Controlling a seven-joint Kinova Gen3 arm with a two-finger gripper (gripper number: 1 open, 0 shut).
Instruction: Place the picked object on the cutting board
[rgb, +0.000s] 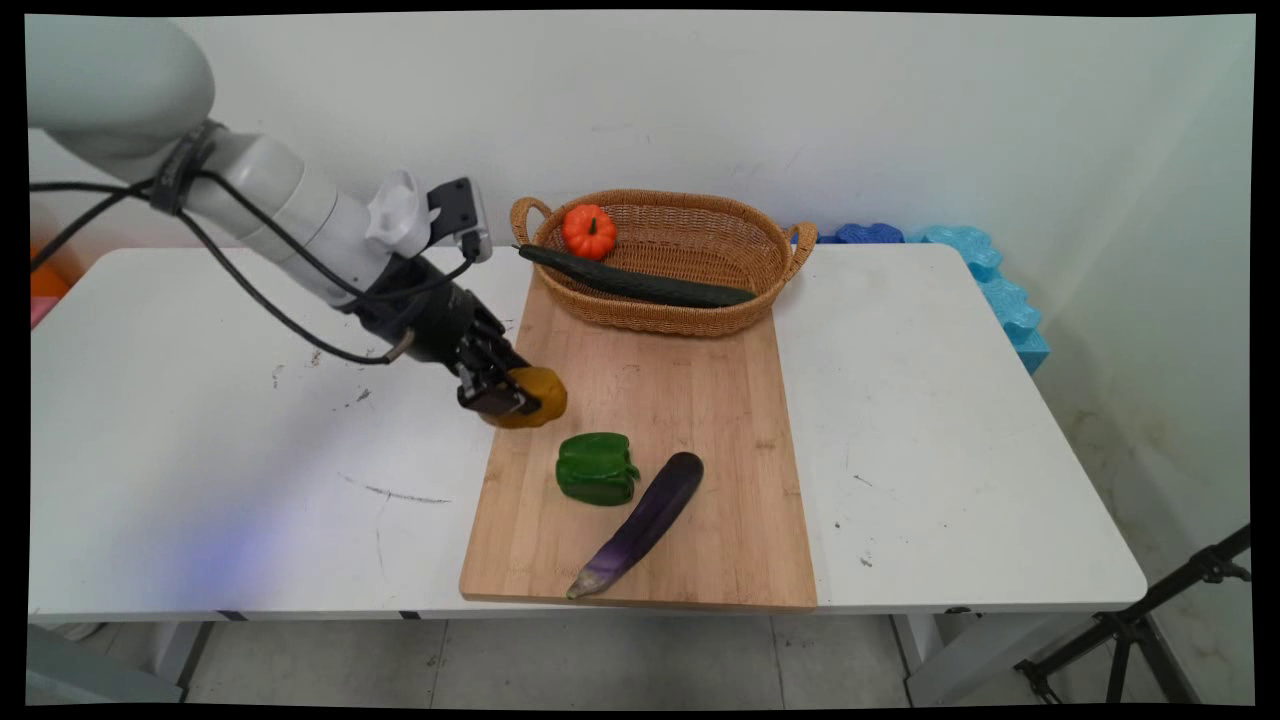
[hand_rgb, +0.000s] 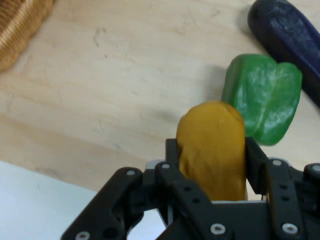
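My black gripper (rgb: 512, 398) is shut on a mustard-yellow potato-like vegetable (rgb: 535, 396), held just over the left edge of the wooden cutting board (rgb: 690, 400). In the hand view the yellow vegetable (hand_rgb: 212, 147) sits squeezed between the two fingers (hand_rgb: 172, 160). A green bell pepper (rgb: 597, 468) lies on the board just ahead of it, also seen as the green pepper (hand_rgb: 262, 97) beyond the yellow one. A purple eggplant (rgb: 645, 520) lies slanted beside the pepper; its dark end (hand_rgb: 287, 32) shows in the hand view.
A wicker basket (rgb: 760, 270) stands at the board's far end, holding a small orange pumpkin (rgb: 589, 231) and a long dark cucumber (rgb: 632, 281). Blue foam pieces (rgb: 985, 275) lie at the table's far right corner. A black tripod leg (rgb: 1140, 625) stands by the floor at right.
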